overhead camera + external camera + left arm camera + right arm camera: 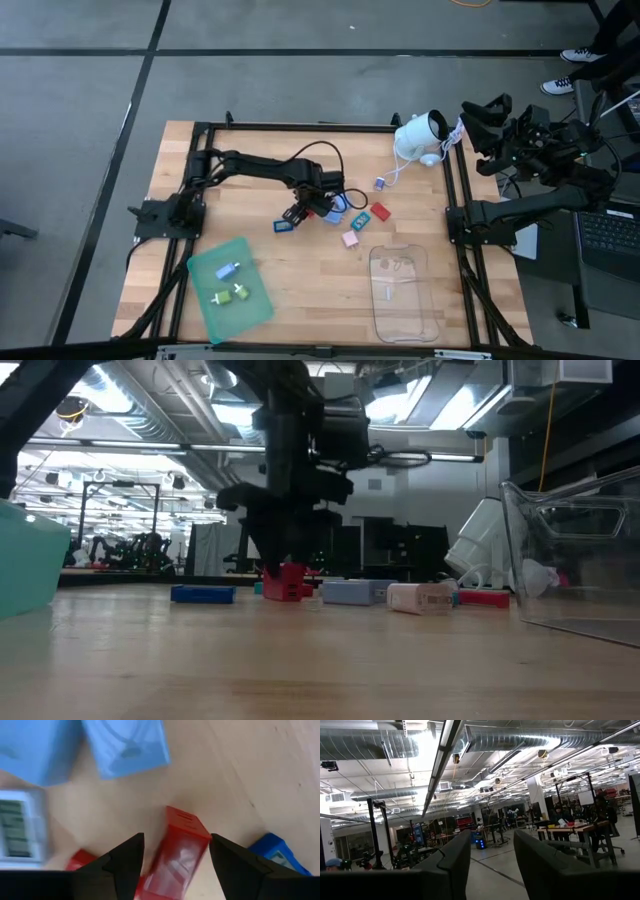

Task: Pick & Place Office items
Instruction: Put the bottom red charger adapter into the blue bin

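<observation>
Red rectangular piece (179,851) lies on the wooden table (300,290) near centre, between the two fingers of the left gripper (305,207). Jaws stand apart on either side of it, gaps visible on both sides in the left wrist view, so not gripped. In the low view the red piece (284,582) sits on the table directly under the gripper (whether the fingertips touch the wood cannot be told).

Around it, seen from above: dark blue piece (284,225) just beside at 8 o'clock; light blue pieces (336,213) at 3 o'clock, close. Further out at 3 o'clock another red piece (380,212), teal piece (361,221) and pink piece (350,239) toward 4 o'clock, a small blue-white piece (380,184) at 2 o'clock.

Green tray (255,305) at 7 o'clock from the cluster, near the table's front edge, holding three small pieces (228,270). Clear tray (425,300) at 5 o'clock, with at least one small pale piece in it.

White rounded device (420,135) with cord at 1 o'clock, near the back edge.

Right gripper (487,112) is raised off the table's right side, fingers partly apart, holding nothing (its wrist view shows only the room).
</observation>
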Tool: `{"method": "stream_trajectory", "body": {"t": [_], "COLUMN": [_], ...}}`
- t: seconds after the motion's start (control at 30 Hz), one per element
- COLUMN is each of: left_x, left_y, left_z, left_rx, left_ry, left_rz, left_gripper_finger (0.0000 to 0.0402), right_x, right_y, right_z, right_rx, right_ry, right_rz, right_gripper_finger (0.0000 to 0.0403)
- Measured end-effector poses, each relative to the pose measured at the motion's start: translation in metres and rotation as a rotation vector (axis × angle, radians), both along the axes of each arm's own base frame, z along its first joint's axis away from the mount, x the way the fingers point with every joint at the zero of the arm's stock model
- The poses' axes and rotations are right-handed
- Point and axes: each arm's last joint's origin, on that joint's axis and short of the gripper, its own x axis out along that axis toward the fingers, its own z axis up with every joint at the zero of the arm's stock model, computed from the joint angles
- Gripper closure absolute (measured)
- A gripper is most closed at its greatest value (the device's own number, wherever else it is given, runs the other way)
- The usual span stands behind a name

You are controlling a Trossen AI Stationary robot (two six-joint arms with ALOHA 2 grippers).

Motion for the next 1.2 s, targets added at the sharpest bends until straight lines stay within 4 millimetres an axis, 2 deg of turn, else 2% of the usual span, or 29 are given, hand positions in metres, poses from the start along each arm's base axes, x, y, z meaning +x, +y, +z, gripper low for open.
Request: {"method": "stream_trajectory", "body": {"t": [0.23,0.4,0.53,0.63,0.8,0.93,1.03,1.2], "left_x": [0.003,0.002,0.000,0.000,-0.003,-0.013,-0.029,-0.076], "left_y": [0.000,0.001,0.005,0.010,0.024,0.039,0.045,0.035], "left_z": [-0.010,-0.011,-0.004,0.012,0.058,0.109,0.156,0.231], "left_rx": [-0.021,-0.027,-0.080,-0.099,-0.170,-0.222,-0.222,-0.216], "left_ry": [0.015,0.027,0.041,0.007,-0.131,-0.358,-0.613,-1.125], "left_rz": [0.046,0.154,0.283,0.367,0.554,0.790,0.989,1.234], "left_gripper_finger": [0.0232,0.0285,0.0286,0.0286,0.0286,0.0286,0.0286,0.0286], "right_x": [0.000,0.000,0.000,0.000,0.000,0.000,0.000,0.000], "right_y": [0.000,0.000,0.000,0.000,0.000,0.000,0.000,0.000], "right_z": [0.000,0.000,0.000,0.000,0.000,0.000,0.000,0.000], "right_rx": [-0.010,-0.020,-0.026,-0.032,-0.039,-0.038,-0.039,-0.039], "right_ry": [0.005,0.011,0.013,0.015,0.016,0.016,0.017,0.019], "right_rz": [-0.005,-0.009,-0.012,-0.015,-0.018,-0.018,-0.018,-0.018], "right_gripper_finger": [0.0247,0.0247,0.0247,0.0247,0.0247,0.0247,0.0247,0.0247]}}
